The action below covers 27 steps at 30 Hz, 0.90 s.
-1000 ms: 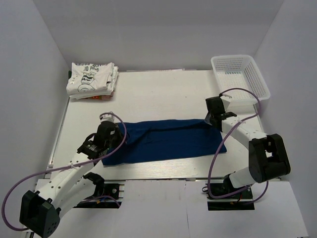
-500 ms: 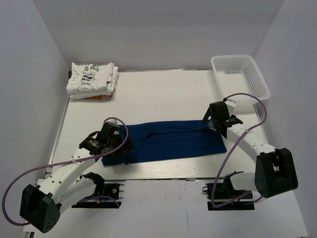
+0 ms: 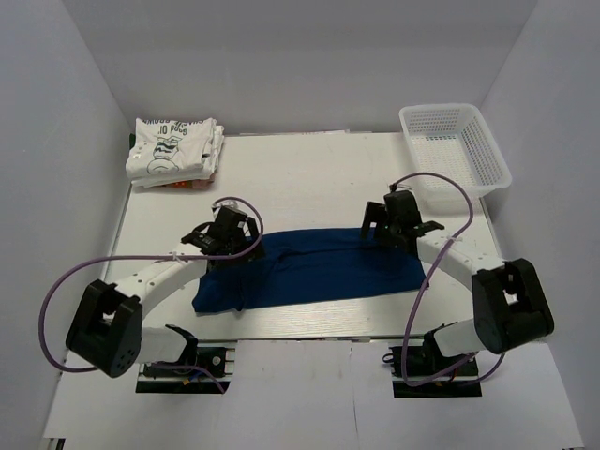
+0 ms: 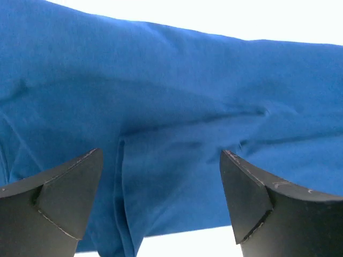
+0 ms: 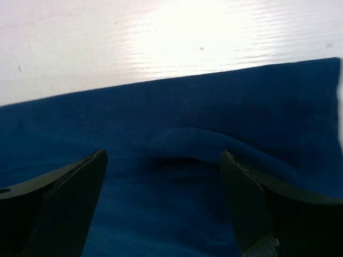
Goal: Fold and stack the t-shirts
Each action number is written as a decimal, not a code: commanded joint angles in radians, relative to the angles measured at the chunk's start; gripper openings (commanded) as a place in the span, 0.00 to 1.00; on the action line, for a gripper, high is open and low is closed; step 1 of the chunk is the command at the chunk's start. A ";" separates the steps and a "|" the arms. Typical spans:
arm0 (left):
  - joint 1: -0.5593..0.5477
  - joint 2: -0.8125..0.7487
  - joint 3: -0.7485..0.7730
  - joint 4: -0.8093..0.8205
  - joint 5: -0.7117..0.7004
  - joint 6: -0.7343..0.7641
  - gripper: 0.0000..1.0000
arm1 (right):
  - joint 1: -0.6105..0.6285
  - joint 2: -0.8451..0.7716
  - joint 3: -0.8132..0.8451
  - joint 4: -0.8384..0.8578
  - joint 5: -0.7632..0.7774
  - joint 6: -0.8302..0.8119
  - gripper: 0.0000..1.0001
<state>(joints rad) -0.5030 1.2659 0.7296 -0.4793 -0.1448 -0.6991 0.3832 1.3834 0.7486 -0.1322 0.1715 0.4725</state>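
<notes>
Both arms have swung inward over the far edge of the long dark navy-blue cloth t-shirt (image 3: 319, 270), which lies flat across the near half of the white table (image 3: 309, 178). Well clear of it sit the white plastic mesh basket (image 3: 457, 109), far right, and the stack of folded white printed t-shirts (image 3: 173, 150), far left. The left gripper (image 4: 161, 154) and right gripper (image 5: 161, 155) are spread wide above navy cloth, pinching nothing; contact is unclear.

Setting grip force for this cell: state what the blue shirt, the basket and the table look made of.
Blue shirt: soft matte cloth, probably cotton knit; it lies in limp wrinkles and folds.
Basket: white plastic, seemingly stiff; open mesh walls under a moulded rim.
Table: hard smooth white top, perhaps laminate or painted board; it throws a streaky glare in the right wrist view.
</notes>
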 commanded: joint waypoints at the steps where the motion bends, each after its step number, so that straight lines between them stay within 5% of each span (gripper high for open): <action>1: 0.006 0.048 0.022 0.097 -0.067 0.023 1.00 | 0.017 0.061 0.008 0.071 -0.092 -0.029 0.90; 7: -0.003 0.184 0.022 0.166 -0.012 0.032 1.00 | 0.023 0.074 0.009 0.052 -0.070 -0.025 0.90; 13: -0.014 0.118 -0.018 0.250 0.129 0.044 0.94 | 0.022 0.055 -0.006 0.045 -0.035 0.000 0.90; 19: -0.035 0.069 -0.044 0.249 0.188 0.053 0.20 | 0.011 0.077 0.006 0.026 -0.024 0.017 0.90; 20: -0.035 0.069 -0.023 0.207 0.179 0.053 0.00 | 0.023 0.078 0.009 0.023 -0.026 0.017 0.90; 27: -0.092 0.058 -0.035 0.238 0.267 0.064 0.00 | 0.022 0.068 0.002 0.023 -0.020 0.026 0.90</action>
<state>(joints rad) -0.5678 1.3628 0.6895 -0.2626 0.0536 -0.6479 0.4015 1.4670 0.7475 -0.1089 0.1326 0.4896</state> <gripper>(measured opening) 0.027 0.904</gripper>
